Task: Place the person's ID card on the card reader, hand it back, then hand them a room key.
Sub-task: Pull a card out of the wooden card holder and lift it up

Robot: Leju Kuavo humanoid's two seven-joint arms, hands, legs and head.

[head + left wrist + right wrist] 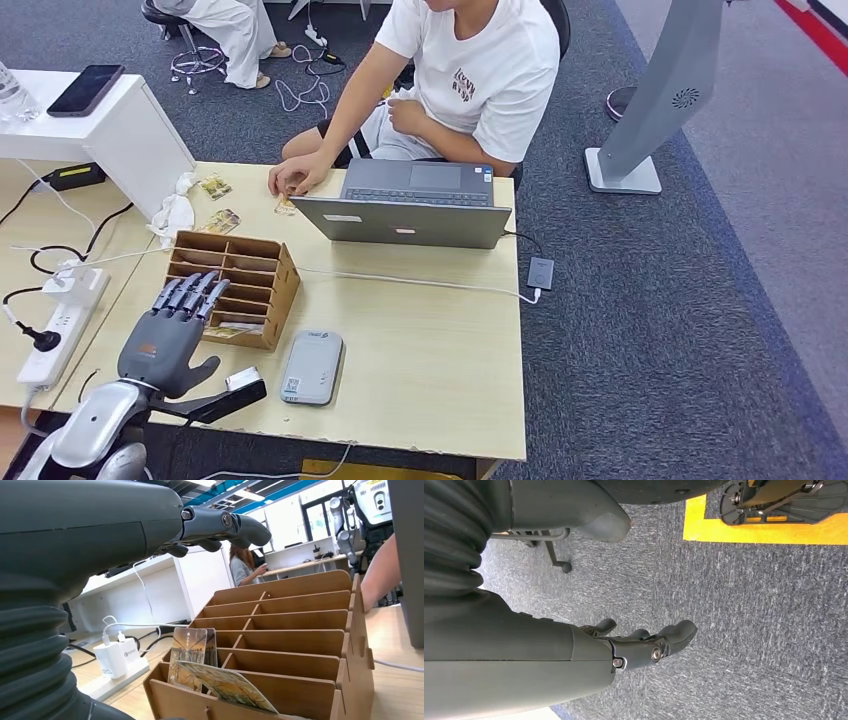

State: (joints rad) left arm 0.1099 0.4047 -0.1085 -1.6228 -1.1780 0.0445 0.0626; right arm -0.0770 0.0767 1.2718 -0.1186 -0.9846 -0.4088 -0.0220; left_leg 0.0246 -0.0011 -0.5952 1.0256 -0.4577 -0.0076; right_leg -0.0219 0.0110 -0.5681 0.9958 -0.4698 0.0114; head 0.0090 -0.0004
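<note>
My left hand (168,338) hovers at the near left end of the wooden card organizer (238,287), fingers stretched out over its slots and holding nothing. In the left wrist view the fingers (220,526) hang above the organizer (300,630), and picture cards (200,672) stand in its nearest slot. The grey card reader (311,367) lies flat near the table's front edge, right of my hand. Across the table the person's hand (298,177) rests on a small card (285,206). My right hand (644,644) hangs over the carpet with nothing in it.
A grey laptop (410,205) stands in front of the seated person. Two loose cards (220,220) lie beside a white raised shelf (110,125) that carries a phone (87,88). A white power strip (58,322) and cables lie at the left. A cable crosses the table to a small black box (540,272).
</note>
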